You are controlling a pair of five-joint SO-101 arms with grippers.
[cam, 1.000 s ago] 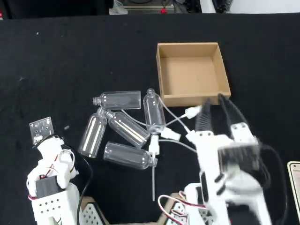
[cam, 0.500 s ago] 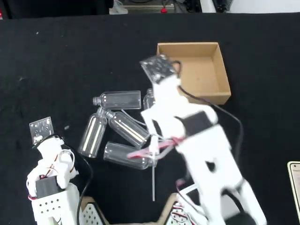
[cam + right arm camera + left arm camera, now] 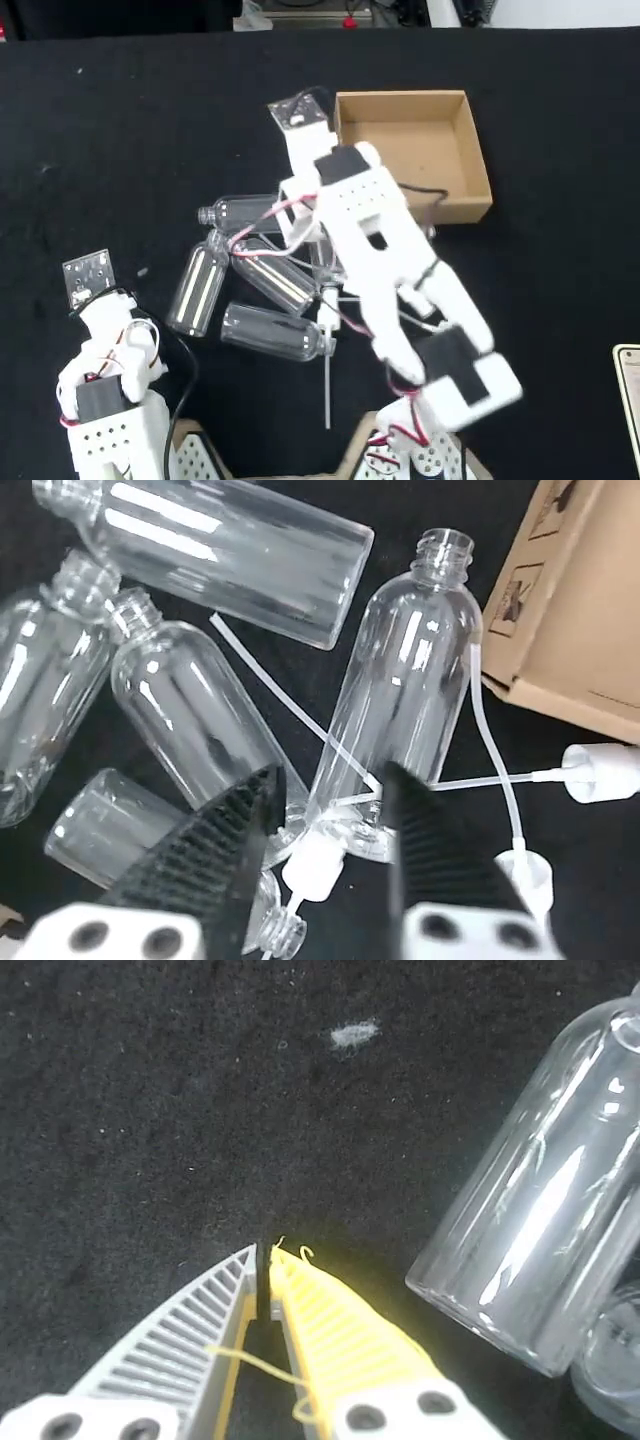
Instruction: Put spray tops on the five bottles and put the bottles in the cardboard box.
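1. Hovering over the bottles (image 3: pixel 200 290), the right gripper (image 3: pixel 330 780) has its fingers apart above one bottle's base.
2. Left gripper (image 3: pixel 265 1260) pinched together, holding nothing, beside a bottle.
3. Bottles lie sideways next to the cardboard box (image 3: pixel 462 208), with spray tops (image 3: pixel 600 770) loose among them.

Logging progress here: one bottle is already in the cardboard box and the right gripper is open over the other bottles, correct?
No. The cardboard box holds no bottle, as the high view shows; the bottles lie on the table. The right gripper is open over them.
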